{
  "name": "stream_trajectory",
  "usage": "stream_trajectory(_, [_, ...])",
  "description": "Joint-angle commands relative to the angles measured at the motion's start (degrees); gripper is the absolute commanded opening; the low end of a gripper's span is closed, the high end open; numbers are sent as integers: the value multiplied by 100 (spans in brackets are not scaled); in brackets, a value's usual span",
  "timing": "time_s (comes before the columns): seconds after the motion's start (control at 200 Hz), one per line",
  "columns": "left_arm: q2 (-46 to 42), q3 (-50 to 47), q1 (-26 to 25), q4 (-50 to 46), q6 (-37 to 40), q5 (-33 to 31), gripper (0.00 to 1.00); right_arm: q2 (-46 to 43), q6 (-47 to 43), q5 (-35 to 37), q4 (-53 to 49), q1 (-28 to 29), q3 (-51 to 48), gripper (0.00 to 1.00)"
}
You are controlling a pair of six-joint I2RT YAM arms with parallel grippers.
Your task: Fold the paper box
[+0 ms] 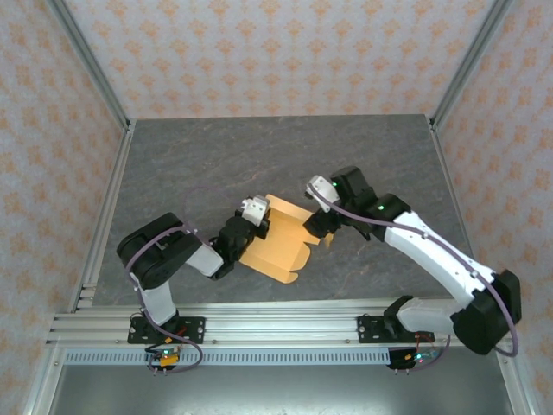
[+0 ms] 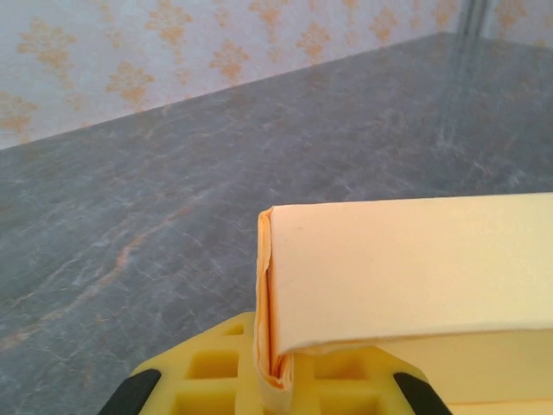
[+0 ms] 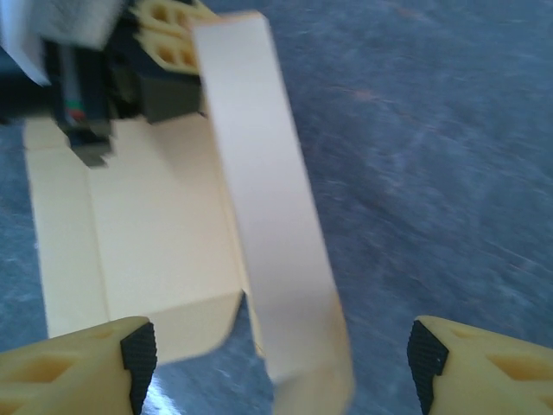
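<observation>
Box (image 1: 275, 244) sits mid worktop (image 1: 199, 156), btwn the two arms, part-folded: base panel flat, one long flap (image 3: 263, 199) stood up. L claw (image 2: 275, 385) looks clamped on the folded edge at the flap's far end. I read that as an anchor, so the sheet can't slide or spring open. R claw (image 3: 281, 350) is wide, w/ fingers either side of the flap's near end and not touching it afaict. The wrist view is blurred, so contact is unclear. It's prob lined up to pinch the flap or push it over. Fold is far from done imo: the near tabs lie flat. Thin card, so it'd likely buckle if I squeeze off the crease.
</observation>
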Motion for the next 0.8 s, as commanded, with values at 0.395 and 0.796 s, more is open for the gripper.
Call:
stream_trajectory(0.395, [-489, -155, 1002, -349, -1349, 1146, 0, -605, -923, -1175, 1797, -1678, -1684, 70])
stream_trajectory(0.796, [-634, -145, 1209, -366, -1719, 2053, 0, 63, -1478, -2683, 2934, -1591, -1665, 68])
